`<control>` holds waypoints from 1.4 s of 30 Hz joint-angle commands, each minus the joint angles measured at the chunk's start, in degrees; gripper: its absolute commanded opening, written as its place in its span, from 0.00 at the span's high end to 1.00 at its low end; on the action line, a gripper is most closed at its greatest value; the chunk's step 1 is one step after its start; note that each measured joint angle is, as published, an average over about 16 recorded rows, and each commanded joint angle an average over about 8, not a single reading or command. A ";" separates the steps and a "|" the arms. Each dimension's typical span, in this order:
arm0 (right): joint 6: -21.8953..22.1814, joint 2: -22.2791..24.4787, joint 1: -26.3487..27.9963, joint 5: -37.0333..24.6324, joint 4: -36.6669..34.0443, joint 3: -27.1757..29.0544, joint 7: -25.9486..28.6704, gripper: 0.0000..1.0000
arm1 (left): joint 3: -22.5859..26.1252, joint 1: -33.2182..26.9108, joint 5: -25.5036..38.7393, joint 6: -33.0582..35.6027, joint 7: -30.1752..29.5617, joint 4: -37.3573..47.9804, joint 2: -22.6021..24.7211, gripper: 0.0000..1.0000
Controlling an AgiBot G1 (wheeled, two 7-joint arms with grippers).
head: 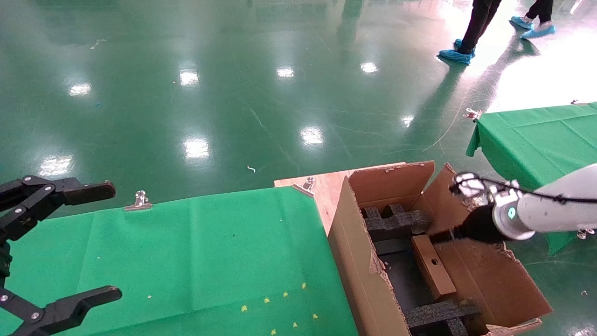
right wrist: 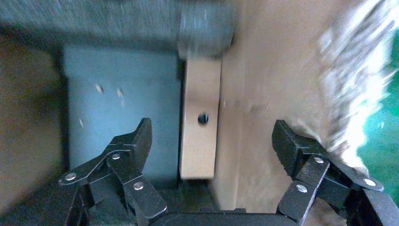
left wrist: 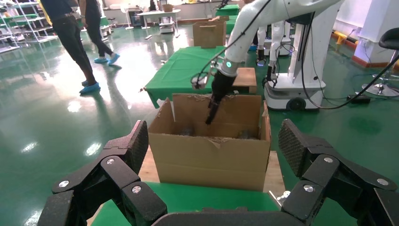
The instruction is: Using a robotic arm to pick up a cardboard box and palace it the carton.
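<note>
The carton (head: 354, 261) stands open to the right of the green table, with black foam inserts (head: 396, 221) inside. The small cardboard box (head: 433, 273), its round hole showing, stands on edge inside the carton against the right-hand flap. My white right arm (head: 536, 214) reaches down into the carton from the right. In the right wrist view the right gripper (right wrist: 211, 136) is open just above the cardboard box (right wrist: 201, 127), with the fingers on either side and clear of it. My left gripper (head: 112, 241) hangs open and empty over the table's left end, facing the carton (left wrist: 207, 160).
A green-clothed table (head: 186, 261) with metal clips (head: 138, 201) lies left of the carton, which sits on a wooden board (head: 322, 186). A second green table (head: 536, 140) is at the right. People's legs (head: 475, 28) stand on the shiny green floor far behind.
</note>
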 commanded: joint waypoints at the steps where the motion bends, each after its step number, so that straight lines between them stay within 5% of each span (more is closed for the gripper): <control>1: 0.05 0.49 1.24 -0.23 0.83 0.37 0.04 0.00 | 0.00 0.00 0.00 0.00 0.00 0.00 0.00 0.00; 12: -3.00 6.85 12.08 2.57 17.48 5.51 0.59 0.00 | 0.02 -0.01 -0.01 -0.01 0.01 0.00 -0.01 0.00; 21: -5.71 11.18 15.26 13.03 28.73 9.95 -2.24 0.00 | 0.03 0.00 -0.03 -0.02 0.02 0.01 -0.01 0.00; 35: -6.97 11.25 14.87 15.74 29.21 11.41 -3.77 0.00 | 0.03 0.00 -0.04 -0.03 0.02 0.02 -0.03 0.00; 42: -9.80 10.15 10.38 18.46 28.86 17.21 -9.40 0.00 | 0.04 -0.01 -0.04 -0.03 0.03 0.04 -0.03 0.00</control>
